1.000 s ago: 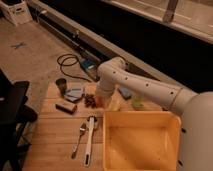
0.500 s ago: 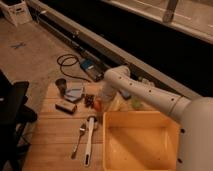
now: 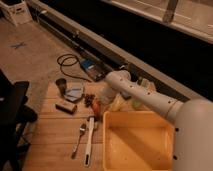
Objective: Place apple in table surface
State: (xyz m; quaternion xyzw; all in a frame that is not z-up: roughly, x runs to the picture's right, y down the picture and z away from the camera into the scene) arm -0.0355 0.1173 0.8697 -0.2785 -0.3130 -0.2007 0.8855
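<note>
Reaching from the lower right, a white arm [image 3: 150, 97] with its big shoulder filling the near-right corner. Bent at a rounded elbow over the far middle of the surface [image 3: 50, 135], then dropping down and leftward. Ending in the gripper [image 3: 101, 102], low over the planks just beyond the far-left corner of the yellow bin [image 3: 137, 142]. Cannot tell whether the jaws are apart or together. At the gripper's tip, a small orange-red blob, probably the apple [image 3: 97, 105], close above the surface; contact with the wood not clear. Just left of it, a dark cluster of grapes [image 3: 89, 99]. Farther left, a dark cup [image 3: 61, 86], a bluish sponge [image 3: 75, 92] and a small block [image 3: 65, 106]. Near the front, a spoon [image 3: 80, 137] and a long white utensil [image 3: 89, 142] lying side by side.
</note>
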